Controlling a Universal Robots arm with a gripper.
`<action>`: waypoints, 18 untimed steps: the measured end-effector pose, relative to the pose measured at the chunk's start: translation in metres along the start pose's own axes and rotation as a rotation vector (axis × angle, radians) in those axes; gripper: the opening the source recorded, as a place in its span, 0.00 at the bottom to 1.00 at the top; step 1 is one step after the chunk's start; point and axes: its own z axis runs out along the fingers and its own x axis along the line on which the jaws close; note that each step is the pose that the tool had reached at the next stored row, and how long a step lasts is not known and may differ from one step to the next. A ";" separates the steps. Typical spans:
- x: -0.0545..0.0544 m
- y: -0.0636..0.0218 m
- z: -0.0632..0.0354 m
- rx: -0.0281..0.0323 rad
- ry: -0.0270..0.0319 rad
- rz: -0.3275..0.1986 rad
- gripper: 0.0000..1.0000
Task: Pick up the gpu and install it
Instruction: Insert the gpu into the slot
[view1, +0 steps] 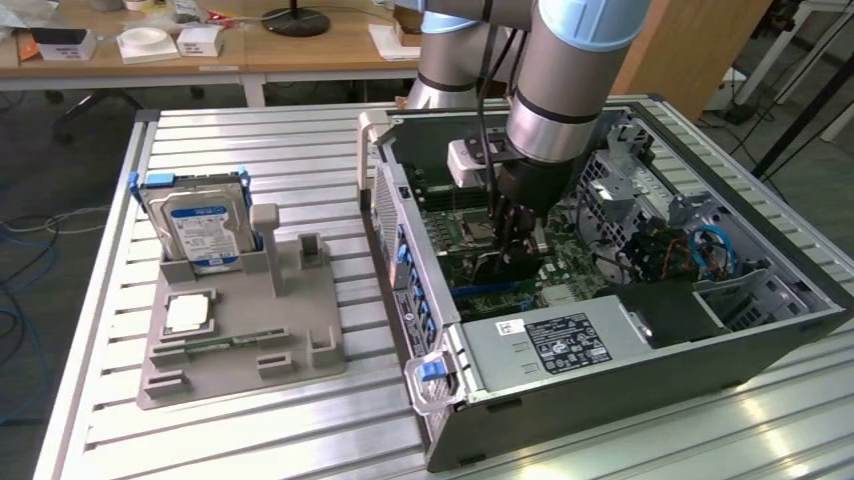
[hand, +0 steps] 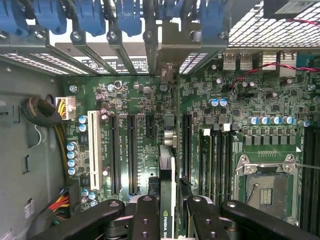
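Exterior view, left to right. Grey fixture tray (view1: 240, 345) on slatted worktop (view1: 280, 150): hard drive (view1: 200, 230) upright in its slot, CPU (view1: 187, 314) flat, green memory stick (view1: 220, 343) beside it. Open computer case (view1: 747, 340) at the exterior view's right. End effector (view1: 514, 250) lowered inside case over motherboard (hand: 135, 100), fingers (hand: 145, 220) closed partway on gpu (hand: 167, 200), card held edge-on above expansion slots (hand: 131, 150).

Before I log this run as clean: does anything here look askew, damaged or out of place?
Nothing stands out. The hand holds the graphics card edge-on and straight above the motherboard inside the open computer case. On the grey tray the hard drive stands upright in its slot.
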 end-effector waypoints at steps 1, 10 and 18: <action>0.000 0.0002 0.0008 0.0000 0.0004 0.000 0.26; 0.000 0.0011 0.0027 0.0003 0.0015 0.000 0.26; -0.001 0.0014 0.0027 0.0004 0.0015 0.000 0.26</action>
